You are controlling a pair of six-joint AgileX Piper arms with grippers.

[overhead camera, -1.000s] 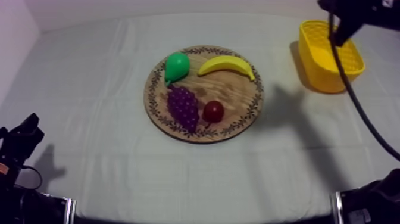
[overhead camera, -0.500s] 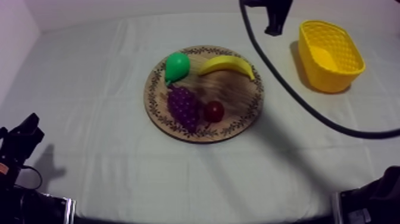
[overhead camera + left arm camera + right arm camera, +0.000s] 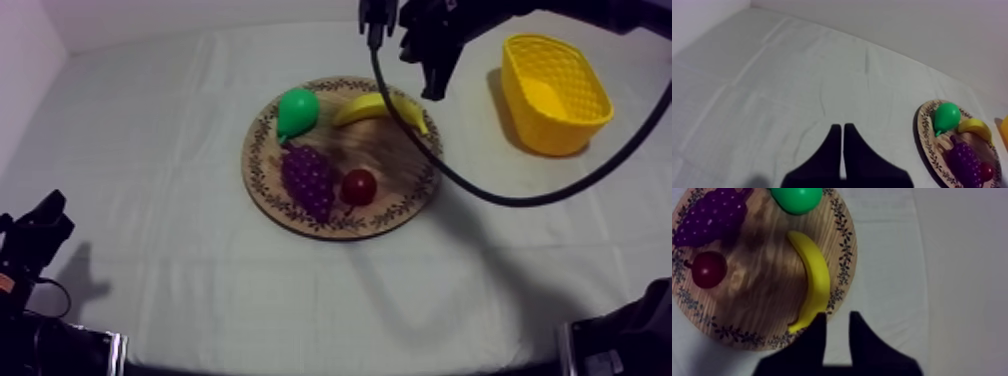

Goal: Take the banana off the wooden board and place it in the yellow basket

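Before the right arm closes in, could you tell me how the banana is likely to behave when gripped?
The banana looks like smooth moulded plastic, so probably stiff, light and somewhat slippery. Lying curved and flat on the wooden board, it would likely spin rather than roll if nudged at one end.

The top view is looking down at a slant from above the near edge of the table (image 3: 180, 250). It is standing far enough off to be taking in the whole tabletop, with the wooden board (image 3: 400, 170) mid-table and the yellow basket (image 3: 550, 135) at the far right. The left wrist view is sitting low at the table's left side, facing over the left jaws toward the back wall (image 3: 922, 30), with the board far off. The right wrist view is hanging close above the board's rim beside the banana (image 3: 814, 283), facing nearly straight down past the right jaws. All three views are sharing the board and the banana.
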